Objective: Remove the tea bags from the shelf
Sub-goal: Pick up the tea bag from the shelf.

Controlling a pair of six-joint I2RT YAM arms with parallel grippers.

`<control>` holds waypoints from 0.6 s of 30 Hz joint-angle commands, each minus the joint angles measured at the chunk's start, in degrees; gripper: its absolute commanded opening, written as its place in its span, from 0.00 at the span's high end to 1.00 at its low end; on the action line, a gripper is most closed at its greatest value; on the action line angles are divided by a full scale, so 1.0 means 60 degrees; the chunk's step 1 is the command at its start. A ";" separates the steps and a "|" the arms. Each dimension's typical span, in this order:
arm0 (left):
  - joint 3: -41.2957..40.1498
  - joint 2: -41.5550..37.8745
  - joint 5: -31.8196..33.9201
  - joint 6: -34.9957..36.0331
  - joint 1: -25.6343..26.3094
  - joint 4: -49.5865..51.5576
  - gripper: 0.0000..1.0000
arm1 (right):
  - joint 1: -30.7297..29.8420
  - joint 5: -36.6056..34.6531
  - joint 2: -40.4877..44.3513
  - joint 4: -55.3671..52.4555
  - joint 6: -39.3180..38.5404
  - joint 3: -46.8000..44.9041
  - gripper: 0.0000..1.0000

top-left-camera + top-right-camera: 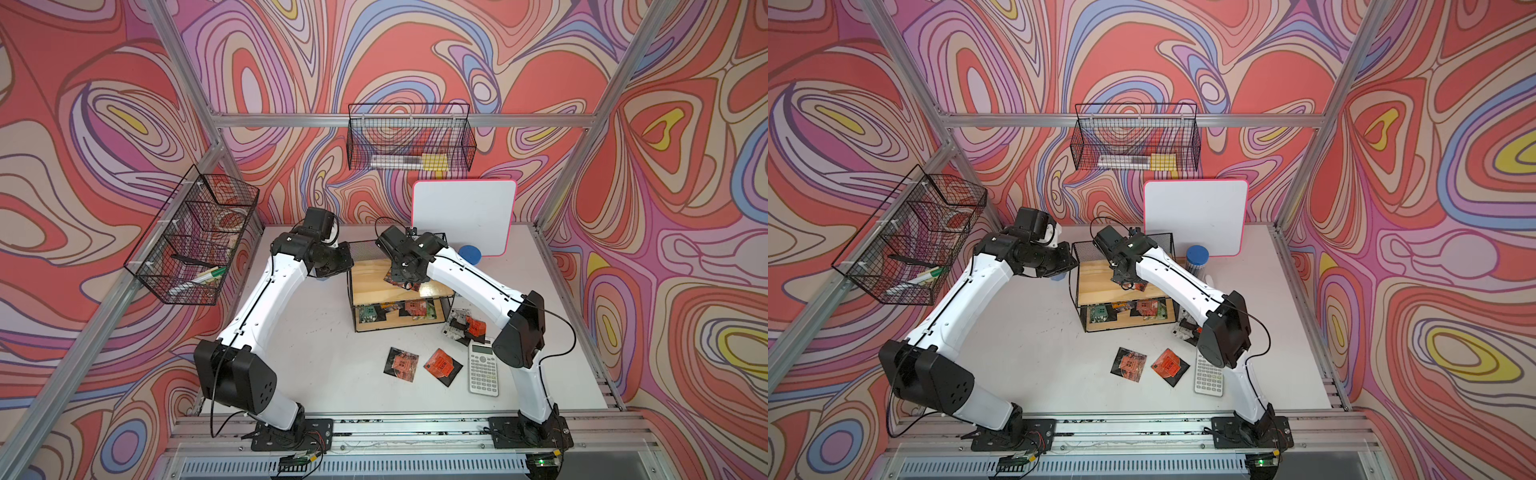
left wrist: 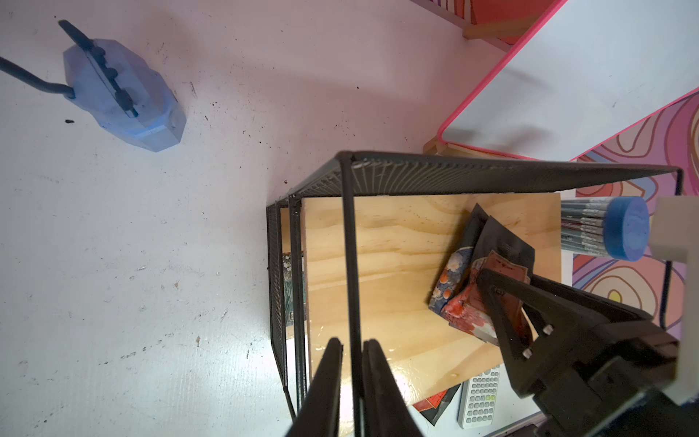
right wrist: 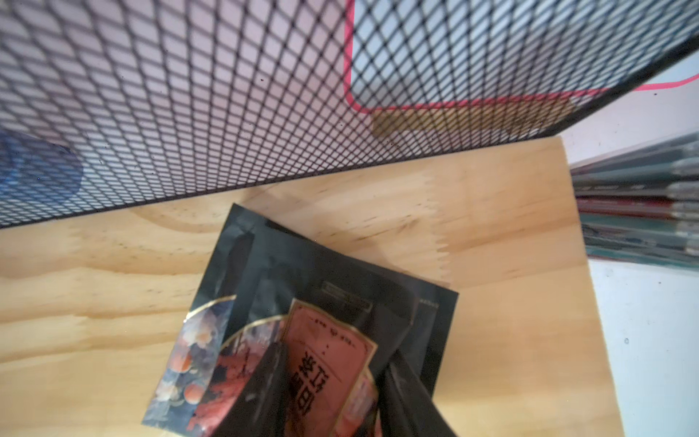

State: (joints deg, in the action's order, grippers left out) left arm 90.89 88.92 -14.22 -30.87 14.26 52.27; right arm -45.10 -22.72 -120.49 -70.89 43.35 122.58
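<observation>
white table (image 1: 316,357) carries the shelf (image 1: 442,305) in the middle. i judge the task is maybe one third done: two tea bags (image 1: 401,363) lie flat on the table and a small heap (image 1: 463,326) sits beside the calculator (image 1: 483,370). several are left on the lower board (image 1: 390,327), about two on the top board (image 3: 113,302). the bag (image 3: 329,295) under my right gripper (image 3: 336,359) is black and glossy with a red label, a little crumpled. the fingers stand on both sides of it; whether they pinch it, i cannot tell. my left gripper (image 2: 353,344) is closed on the shelf frame wire.
</observation>
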 commanded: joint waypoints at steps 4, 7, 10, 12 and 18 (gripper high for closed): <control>-0.0119 -0.0216 0.0221 0.0085 -0.0048 0.0237 0.84 | -0.0056 0.0072 -0.0309 -0.0649 -0.0019 0.0539 0.69; -0.0120 -0.0215 0.0225 0.0079 -0.0048 0.0202 0.84 | -0.0056 0.0002 -0.0333 -0.0663 -0.0033 0.0726 0.74; -0.0156 -0.0216 0.0216 0.0071 -0.0048 0.0194 0.84 | -0.0056 -0.0048 -0.0365 -0.0663 0.0006 0.0823 0.80; -0.0156 -0.0209 0.0201 0.0064 -0.0048 0.0178 0.84 | -0.0056 -0.0102 -0.0373 -0.0651 0.0026 0.0867 0.85; -0.0151 -0.0230 0.0209 0.0065 -0.0048 0.0193 0.84 | -0.0056 -0.0136 -0.0297 -0.0340 0.0013 0.0923 0.93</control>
State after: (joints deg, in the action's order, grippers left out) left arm 90.85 88.86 -14.22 -30.87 14.26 52.27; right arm -45.12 -22.61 -121.43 -73.43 43.31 126.67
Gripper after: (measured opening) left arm 0.164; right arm 0.088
